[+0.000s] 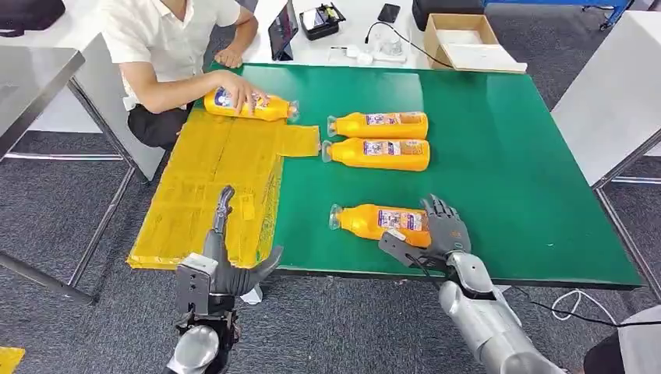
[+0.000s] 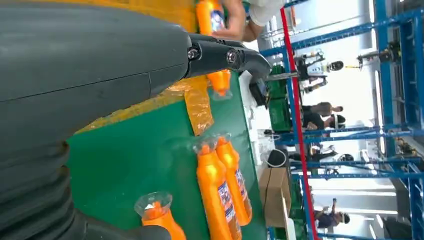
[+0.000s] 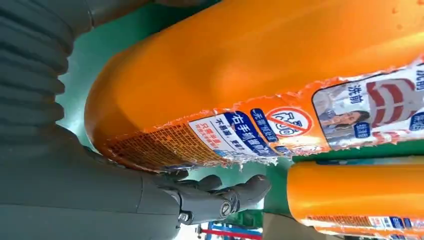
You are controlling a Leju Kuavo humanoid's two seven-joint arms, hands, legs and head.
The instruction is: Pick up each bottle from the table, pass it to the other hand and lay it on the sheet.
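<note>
Item: nearest bottle (image 1: pixel 379 221), lying on its side on the green table (image 1: pixel 507 156), near edge. My right hand (image 1: pixel 440 230) is open at its base end — fingers spread, not yet gripping. Advice: clench evenly before lifting. My left hand (image 1: pixel 226 261) — released, waiting by the yellow sheet (image 1: pixel 203 187).

I see my left hand (image 2: pixel 100 65) open over the yellow sheet (image 2: pixel 197 102); two orange bottles (image 2: pixel 222 192) lie side by side on green table (image 2: pixel 145 160), person's hand (image 2: pixel 235 20) holds another bottle (image 2: pixel 212 17).
</note>
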